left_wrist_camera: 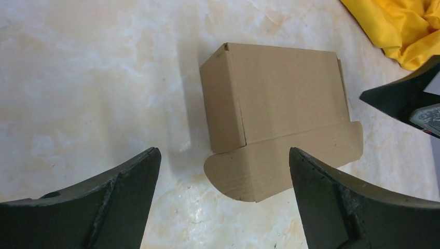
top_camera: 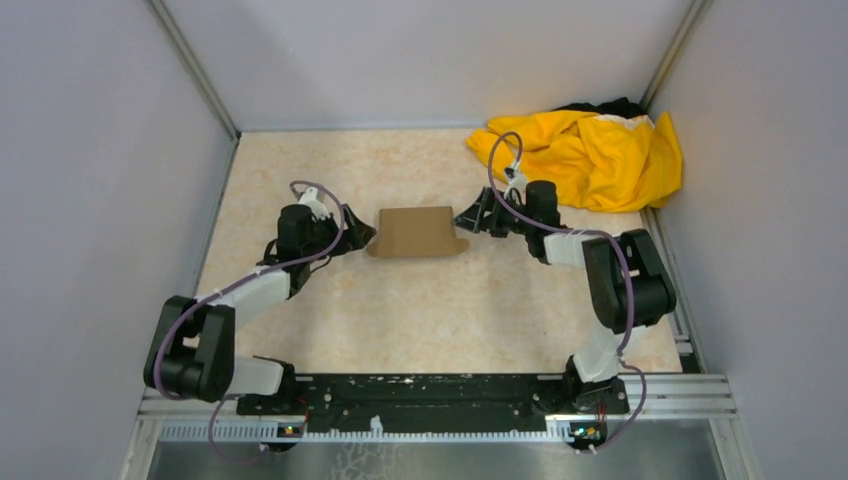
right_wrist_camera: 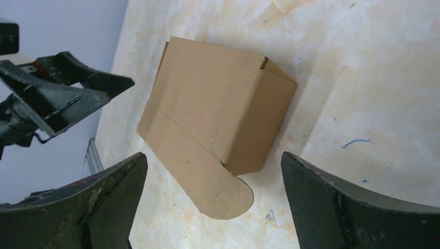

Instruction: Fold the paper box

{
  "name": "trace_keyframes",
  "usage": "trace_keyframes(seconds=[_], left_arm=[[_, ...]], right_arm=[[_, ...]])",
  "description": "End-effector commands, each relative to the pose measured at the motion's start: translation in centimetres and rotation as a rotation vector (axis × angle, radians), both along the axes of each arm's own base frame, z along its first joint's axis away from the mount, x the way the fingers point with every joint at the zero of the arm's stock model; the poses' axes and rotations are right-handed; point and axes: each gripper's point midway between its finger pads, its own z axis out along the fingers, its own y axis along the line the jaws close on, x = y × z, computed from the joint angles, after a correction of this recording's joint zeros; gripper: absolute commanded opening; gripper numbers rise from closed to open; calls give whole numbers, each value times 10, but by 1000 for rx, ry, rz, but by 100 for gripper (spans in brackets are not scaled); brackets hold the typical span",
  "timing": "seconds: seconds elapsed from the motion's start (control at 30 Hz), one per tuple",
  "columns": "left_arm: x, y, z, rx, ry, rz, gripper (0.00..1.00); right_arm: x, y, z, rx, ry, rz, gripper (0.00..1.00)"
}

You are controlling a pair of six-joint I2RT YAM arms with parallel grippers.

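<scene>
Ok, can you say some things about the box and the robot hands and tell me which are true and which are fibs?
1. The left gripper is squeezing the paper box. False: its jaws are wide open and grip nothing.
2. The paper box sits between the two grippers. True.
3. The yellow cloth is draped over the box. False: it lies bunched in the far right corner of the table.
4. The right gripper is open. True.
5. A rounded flap sticks out from the box. True.
</scene>
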Motion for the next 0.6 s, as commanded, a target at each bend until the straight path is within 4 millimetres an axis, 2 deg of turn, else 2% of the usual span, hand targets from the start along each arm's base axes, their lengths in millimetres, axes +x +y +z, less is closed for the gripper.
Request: trace_keyframes(seconds=[0.0,0.1,0.23,0.57], left_arm=[[14,-21,16,-82,-95,-111,99],[13,-25,6,-110,-91,-145,99],[13,-29,-5,-137,-79,-179,99],[12,-40,-13,-188,-53,-239,99]], right_arm=[[4,19,18,155,-65,97,99],[6,22,5,186,-35,99,99],[6,24,-3,214,-21,99,99],[7,28,0,256,-22,113,99]])
